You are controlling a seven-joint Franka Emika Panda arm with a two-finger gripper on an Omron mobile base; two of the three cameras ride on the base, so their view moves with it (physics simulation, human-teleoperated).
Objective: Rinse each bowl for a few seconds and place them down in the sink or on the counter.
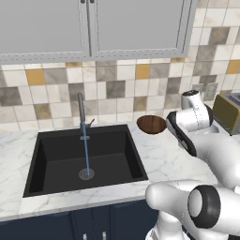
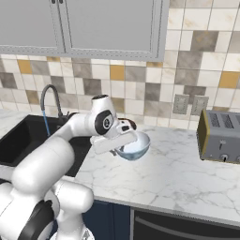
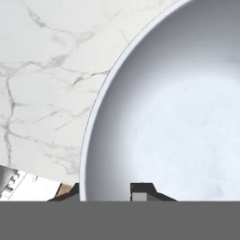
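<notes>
The gripper (image 2: 125, 138) is closed on the rim of the white bowl (image 2: 135, 146), holding it above the marble counter (image 2: 178, 173), right of the sink (image 1: 84, 161). The brown bowl (image 1: 151, 124) sits behind on the counter; the faucet (image 1: 82, 112) runs.

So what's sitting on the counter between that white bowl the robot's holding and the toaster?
Nothing: in the right base view only bare marble counter separates the white bowl from the toaster.

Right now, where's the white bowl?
The white bowl is held in the gripper above the counter, right of the sink, with the brown bowl just behind.
</notes>
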